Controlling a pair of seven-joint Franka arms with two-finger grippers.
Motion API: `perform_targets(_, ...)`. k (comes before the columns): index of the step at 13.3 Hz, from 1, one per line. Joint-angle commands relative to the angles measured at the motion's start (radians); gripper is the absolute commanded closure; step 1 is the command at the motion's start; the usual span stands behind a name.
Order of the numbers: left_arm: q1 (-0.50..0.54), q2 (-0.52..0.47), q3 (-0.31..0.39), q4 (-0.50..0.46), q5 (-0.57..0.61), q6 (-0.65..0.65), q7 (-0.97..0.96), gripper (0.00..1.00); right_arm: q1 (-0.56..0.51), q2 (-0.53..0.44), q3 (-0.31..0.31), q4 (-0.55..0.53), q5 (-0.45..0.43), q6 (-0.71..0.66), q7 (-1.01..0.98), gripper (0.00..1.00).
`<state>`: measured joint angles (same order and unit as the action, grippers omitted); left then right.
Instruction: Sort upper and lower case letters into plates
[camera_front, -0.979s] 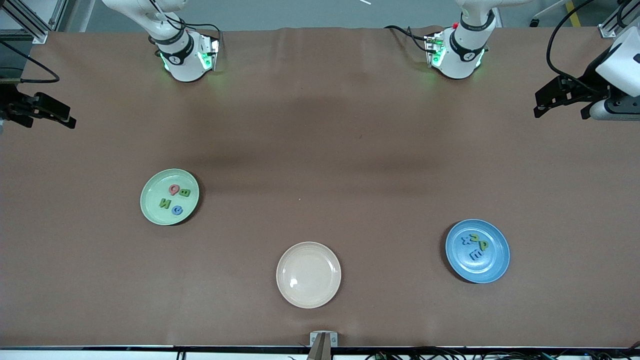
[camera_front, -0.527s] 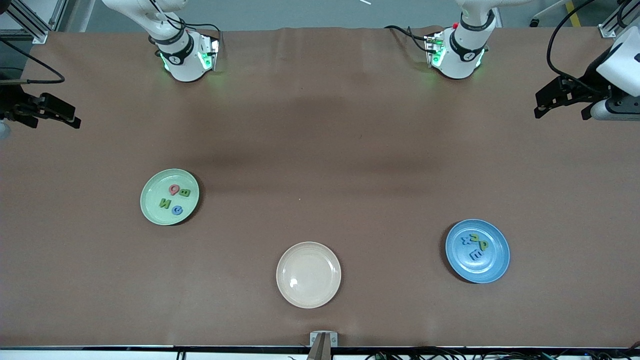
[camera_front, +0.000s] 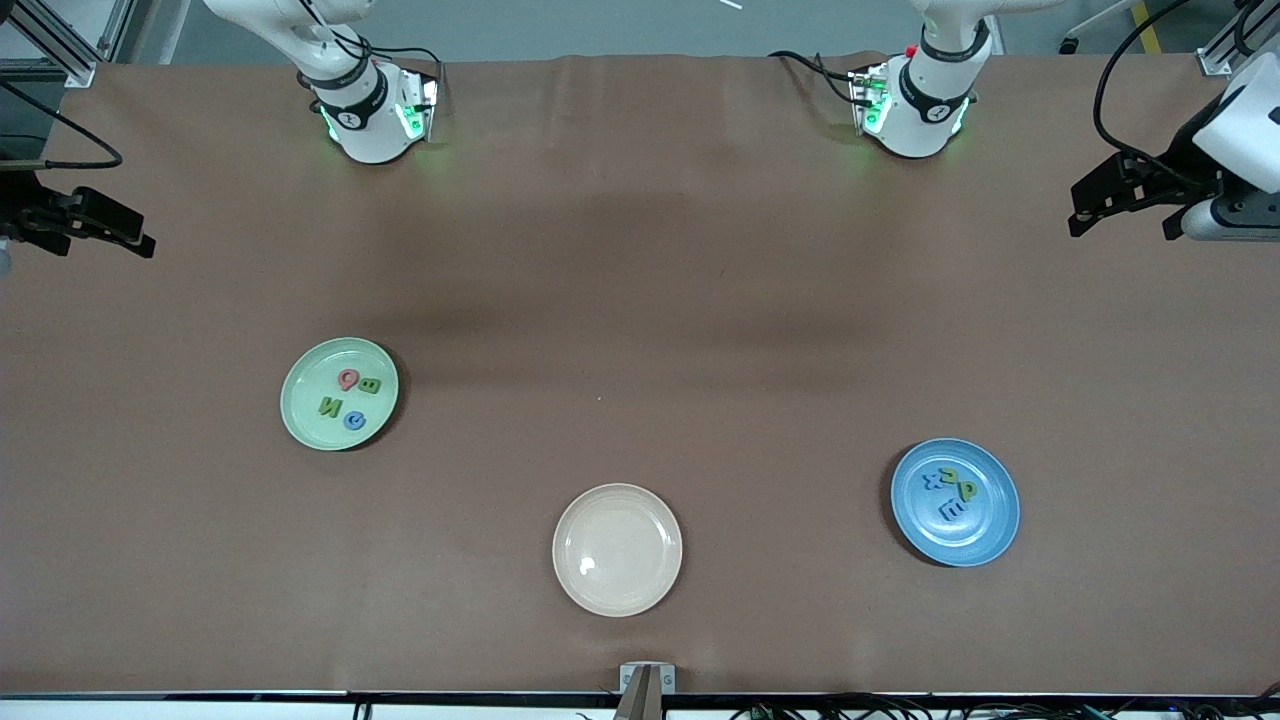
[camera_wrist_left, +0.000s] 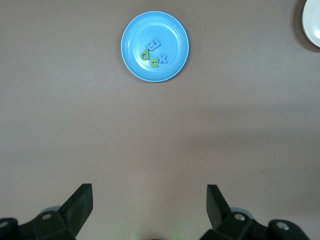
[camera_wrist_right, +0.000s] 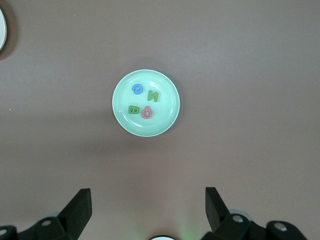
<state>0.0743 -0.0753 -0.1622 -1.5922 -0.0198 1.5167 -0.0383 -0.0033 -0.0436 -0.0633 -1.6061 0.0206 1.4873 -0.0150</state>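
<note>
The sorting looks done, and I think every letter is in the right place. All eight letters lie flat in the two plates, and none are on the brown desk (camera_front: 640, 300).

The green plate (camera_front: 300, 400) sits in the middle of the frame toward the right arm's end. It holds the red Q (camera_front: 348, 379), the B (camera_front: 369, 386), the N (camera_front: 330, 406) and the blue G (camera_front: 353, 422), which are all big letters.

The blue plate (camera_front: 990, 530) sits lower in the frame toward the left arm's end. It holds the x (camera_front: 933, 479), the u (camera_front: 951, 474), the p (camera_front: 967, 490) and a blue m (camera_front: 952, 510). The m is a small letter in with the small ones.

The cream plate (camera_front: 617, 550) is low in the middle of the frame.

Both arms wait up high. The left end effector (camera_front: 1120, 205) is at the upper edge of the frame at its own end, and the right end effector (camera_front: 90, 225) is at the other upper edge. Both are wide open and hold nothing.

No next move is needed, and both arms can stay up. The m lies slanted, with its long side running at a tilt across the frame. I cannot tell which way its legs point.
</note>
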Motion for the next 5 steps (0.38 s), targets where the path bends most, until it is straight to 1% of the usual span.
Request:
perform_targets(1, 0.001, -0.001, 0.003, 0.008, -0.012, 0.003, 0.021, 0.00, 0.012, -0.039, -0.009, -0.035, -0.001, 0.018, -0.006, 0.00)
perform_targets(5, 0.002, -0.001, 0.003, 0.008, -0.014, 0.003, 0.021, 0.00, 0.014, -0.039, -0.007, -0.037, 0.007, 0.030, -0.006, 0.00)
